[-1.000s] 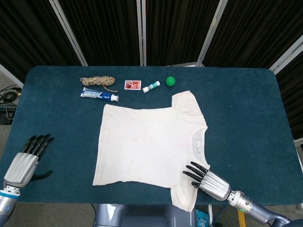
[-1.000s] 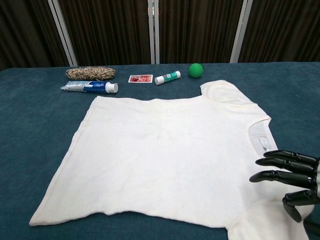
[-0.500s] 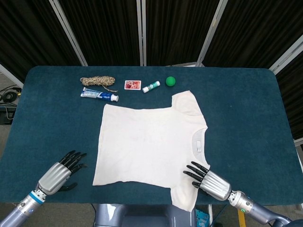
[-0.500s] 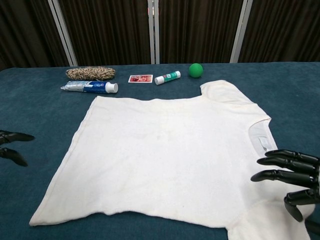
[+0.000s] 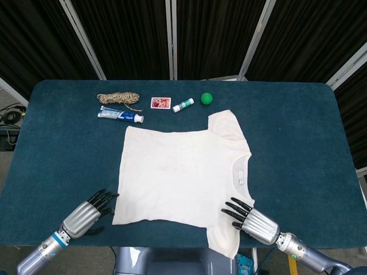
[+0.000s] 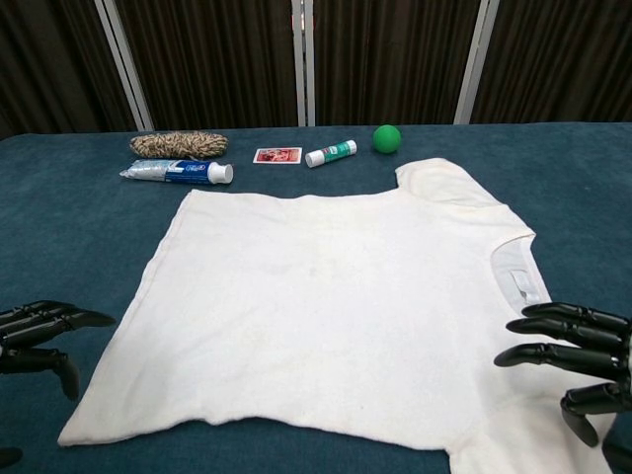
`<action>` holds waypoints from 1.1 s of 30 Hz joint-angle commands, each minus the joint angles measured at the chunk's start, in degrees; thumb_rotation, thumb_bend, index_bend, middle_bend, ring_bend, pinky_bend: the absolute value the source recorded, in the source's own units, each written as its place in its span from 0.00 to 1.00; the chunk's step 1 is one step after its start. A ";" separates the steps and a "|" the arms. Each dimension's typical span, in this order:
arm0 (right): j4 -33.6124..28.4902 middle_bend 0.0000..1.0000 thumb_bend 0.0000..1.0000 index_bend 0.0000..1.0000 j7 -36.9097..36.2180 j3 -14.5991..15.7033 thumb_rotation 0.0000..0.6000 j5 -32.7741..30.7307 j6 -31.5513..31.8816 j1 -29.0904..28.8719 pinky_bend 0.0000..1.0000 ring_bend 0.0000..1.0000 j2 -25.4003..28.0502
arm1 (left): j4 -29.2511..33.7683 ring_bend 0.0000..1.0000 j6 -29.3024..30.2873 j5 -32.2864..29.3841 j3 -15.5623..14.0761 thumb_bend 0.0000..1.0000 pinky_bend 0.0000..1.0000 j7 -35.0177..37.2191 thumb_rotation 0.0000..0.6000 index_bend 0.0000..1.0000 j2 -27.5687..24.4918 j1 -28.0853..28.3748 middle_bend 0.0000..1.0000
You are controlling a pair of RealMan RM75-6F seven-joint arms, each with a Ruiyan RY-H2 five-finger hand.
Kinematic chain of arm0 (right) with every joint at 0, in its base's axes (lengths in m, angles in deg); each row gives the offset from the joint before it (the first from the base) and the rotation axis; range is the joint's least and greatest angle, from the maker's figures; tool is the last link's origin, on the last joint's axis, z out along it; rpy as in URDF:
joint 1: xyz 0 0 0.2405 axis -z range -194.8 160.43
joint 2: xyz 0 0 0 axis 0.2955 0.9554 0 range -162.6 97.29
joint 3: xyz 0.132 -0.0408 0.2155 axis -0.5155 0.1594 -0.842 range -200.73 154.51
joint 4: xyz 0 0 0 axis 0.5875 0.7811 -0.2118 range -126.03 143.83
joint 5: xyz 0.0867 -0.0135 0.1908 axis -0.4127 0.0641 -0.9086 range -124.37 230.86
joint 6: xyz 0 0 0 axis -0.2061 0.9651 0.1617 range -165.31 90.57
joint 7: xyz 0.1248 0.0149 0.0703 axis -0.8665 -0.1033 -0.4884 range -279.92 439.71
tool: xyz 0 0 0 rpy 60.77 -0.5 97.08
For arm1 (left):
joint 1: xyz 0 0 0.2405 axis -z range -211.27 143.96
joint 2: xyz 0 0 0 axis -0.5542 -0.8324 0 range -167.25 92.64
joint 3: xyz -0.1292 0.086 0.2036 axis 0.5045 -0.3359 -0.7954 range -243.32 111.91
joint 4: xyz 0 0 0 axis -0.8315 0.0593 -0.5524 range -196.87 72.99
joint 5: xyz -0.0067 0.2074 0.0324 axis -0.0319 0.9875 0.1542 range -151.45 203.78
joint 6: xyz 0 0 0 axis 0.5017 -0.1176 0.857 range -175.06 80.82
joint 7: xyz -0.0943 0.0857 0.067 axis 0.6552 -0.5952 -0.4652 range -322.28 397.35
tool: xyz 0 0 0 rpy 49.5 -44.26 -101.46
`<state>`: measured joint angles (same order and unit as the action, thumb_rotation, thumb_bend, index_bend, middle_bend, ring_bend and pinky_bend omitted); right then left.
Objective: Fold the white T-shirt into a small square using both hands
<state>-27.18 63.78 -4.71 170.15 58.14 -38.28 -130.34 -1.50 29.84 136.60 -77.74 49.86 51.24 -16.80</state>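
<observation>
The white T-shirt (image 5: 180,175) (image 6: 336,296) lies flat on the blue table, collar to the right and hem to the left. My left hand (image 5: 86,213) (image 6: 35,331) hovers just off the hem's near corner, fingers apart, holding nothing. Over the near sleeve by the collar, my right hand (image 5: 249,217) (image 6: 573,355) is spread with empty fingers. Neither hand grips cloth.
Along the far side lie a coil of rope (image 5: 118,98), a toothpaste tube (image 5: 120,115), a small red card (image 5: 160,103), a glue stick (image 5: 183,105) and a green ball (image 5: 206,98). The shirt's near sleeve hangs over the table's near edge (image 5: 172,245).
My left hand has moved right from the table's left side toward the shirt's near hem corner. The right hand has stayed nearly still.
</observation>
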 commanded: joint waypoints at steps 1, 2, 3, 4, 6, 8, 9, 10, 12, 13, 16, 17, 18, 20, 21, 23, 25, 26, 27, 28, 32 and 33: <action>0.11 0.15 0.43 0.72 -0.15 0.05 1.00 -0.06 0.01 0.02 0.00 0.00 -0.08 | -0.53 0.00 0.38 -0.17 0.13 0.28 0.00 0.06 1.00 0.39 0.88 0.47 0.00; 0.16 0.15 0.43 0.72 -0.16 0.07 1.00 -0.06 0.02 0.02 0.00 0.00 -0.10 | -0.63 0.00 0.53 -0.20 0.17 0.28 0.00 0.05 1.00 0.39 1.12 0.60 0.00; 0.21 0.15 0.43 0.72 -0.17 0.10 1.00 -0.07 0.05 0.02 0.00 0.00 -0.12 | -0.70 0.00 0.59 -0.23 0.18 0.28 0.00 -0.01 1.00 0.39 1.32 0.75 0.00; 0.24 0.15 0.43 0.72 -0.18 0.14 1.00 -0.06 0.05 0.04 0.00 0.00 -0.14 | -0.64 0.00 0.53 -0.27 0.20 0.28 0.00 -0.06 1.00 0.40 1.52 0.96 0.00; 0.28 0.15 0.43 0.72 -0.21 0.19 1.00 -0.04 0.13 0.06 0.00 0.00 -0.18 | -0.54 0.00 0.37 -0.37 0.19 0.27 0.00 -0.29 1.00 0.40 1.74 1.25 0.00; 0.29 0.15 0.43 0.72 -0.26 0.23 1.00 -0.04 0.22 0.10 0.00 0.00 -0.21 | -0.50 0.00 0.22 -0.42 0.14 0.28 0.00 -0.60 1.00 0.41 1.91 1.46 0.00; 0.30 0.15 0.43 0.72 -0.31 0.25 1.00 -0.04 0.29 0.13 0.00 0.00 -0.24 | -0.48 0.00 0.05 -0.48 0.09 0.28 0.00 -0.80 1.00 0.41 2.04 1.61 0.00; 0.31 0.15 0.43 0.72 -0.33 0.27 1.00 -0.04 0.33 0.14 0.00 0.00 -0.24 | -0.44 0.00 -0.08 -0.53 0.04 0.28 0.00 -0.89 1.00 0.41 2.12 1.72 0.00; 0.34 0.15 0.43 0.72 -0.30 0.28 1.00 -0.03 0.40 0.14 0.00 0.00 -0.25 | -0.37 0.00 -0.41 -0.62 -0.02 0.27 0.00 -1.03 1.00 0.41 2.37 1.97 0.00; 0.35 0.15 0.43 0.72 -0.28 0.28 1.00 -0.04 0.40 0.13 0.00 0.00 -0.25 | -0.33 0.00 -0.62 -0.71 -0.05 0.28 0.00 -1.08 1.00 0.41 2.59 2.14 0.00; 0.32 0.15 0.43 0.72 -0.25 0.25 1.00 -0.17 0.29 0.13 0.00 0.00 -0.26 | -0.41 0.00 -1.18 -0.97 -0.19 0.28 0.00 -1.12 1.00 0.41 3.13 2.47 0.00; 0.31 0.15 0.43 0.72 -0.23 0.23 1.00 -0.21 0.25 0.13 0.00 0.00 -0.27 | -0.50 0.00 -1.38 -1.07 -0.25 0.28 0.00 -1.16 1.00 0.41 3.29 2.53 0.00; 0.30 0.15 0.43 0.72 -0.22 0.21 1.00 -0.27 0.18 0.14 0.00 0.00 -0.29 | -0.59 0.00 -1.61 -1.18 -0.34 0.28 0.00 -1.21 1.00 0.42 3.42 2.57 0.00; 0.26 0.15 0.43 0.72 -0.25 0.21 1.00 -0.38 -0.01 0.15 0.00 0.00 -0.29 | -0.78 0.00 -2.14 -1.49 -0.60 0.28 0.00 -1.44 1.00 0.43 3.69 2.63 0.00; 0.23 0.15 0.43 0.72 -0.18 0.28 1.00 -0.32 0.00 0.15 0.00 0.00 -0.32 | -0.83 0.00 -2.21 -1.80 -0.55 0.28 0.00 -1.52 1.00 0.43 3.93 2.64 0.00; 0.20 0.15 0.43 0.72 -0.08 0.30 1.00 -0.30 0.09 0.17 0.00 0.00 -0.35 | -0.91 0.00 -2.20 -2.10 -0.50 0.28 0.00 -1.56 1.00 0.43 4.18 2.66 0.00; 0.12 0.15 0.43 0.72 -0.09 0.30 1.00 -0.32 0.13 0.19 0.00 0.00 -0.37 | -0.93 0.00 -2.14 -2.41 -0.46 0.28 0.00 -1.30 1.00 0.44 4.45 2.74 0.00; 0.10 0.15 0.43 0.72 -0.07 0.30 1.00 -0.33 0.13 0.18 0.00 0.00 -0.37 | -0.95 0.00 -2.10 -2.50 -0.45 0.29 0.00 -1.17 1.00 0.45 4.54 2.76 0.00; 0.09 0.15 0.43 0.72 -0.05 0.30 1.00 -0.34 0.12 0.18 0.00 0.00 -0.37 | -0.98 0.00 -2.06 -2.58 -0.45 0.30 0.00 -1.05 1.00 0.46 4.63 2.79 0.00; 0.07 0.15 0.43 0.72 -0.01 0.29 1.00 -0.35 0.12 0.17 0.00 0.00 -0.36 | -1.06 0.00 -2.02 -2.67 -0.45 0.31 0.00 -0.97 1.00 0.47 4.74 2.84 0.00; -0.11 0.15 0.43 0.72 0.08 0.31 1.00 -0.36 0.05 0.09 0.00 0.00 -0.32 | -1.21 0.00 -2.26 -2.96 -0.61 0.35 0.00 -0.98 1.00 0.49 5.04 3.10 0.00; -0.15 0.15 0.43 0.72 0.11 0.31 1.00 -0.36 0.03 0.07 0.00 0.00 -0.32 | -1.19 0.00 -2.34 -3.02 -0.64 0.37 0.00 -0.97 1.00 0.50 5.07 3.16 0.00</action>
<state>-27.32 63.88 -4.40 169.80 58.17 -38.20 -130.67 -2.70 27.51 133.60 -78.36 48.88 56.29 -13.66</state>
